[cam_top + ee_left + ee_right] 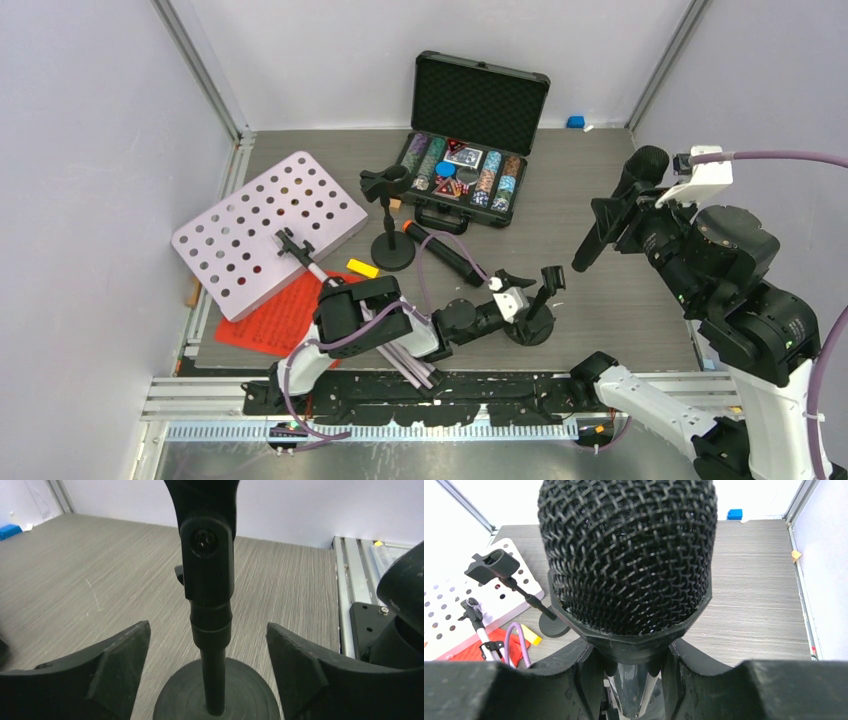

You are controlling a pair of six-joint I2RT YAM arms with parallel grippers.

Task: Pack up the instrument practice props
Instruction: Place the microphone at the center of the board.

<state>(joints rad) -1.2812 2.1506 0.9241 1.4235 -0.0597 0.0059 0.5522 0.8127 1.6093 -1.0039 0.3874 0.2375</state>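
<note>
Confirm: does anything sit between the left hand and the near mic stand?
Nothing visible. The left hand is open, its fingers on either side of the near mic stand. The pole stands in the gap, clear of both. Only bare table shows behind it.

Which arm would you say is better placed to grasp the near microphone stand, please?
Left. The left gripper is open, with its fingers flanking the pole of the near microphone stand, whereas the right gripper is shut on a microphone, raised off to the right.
</note>
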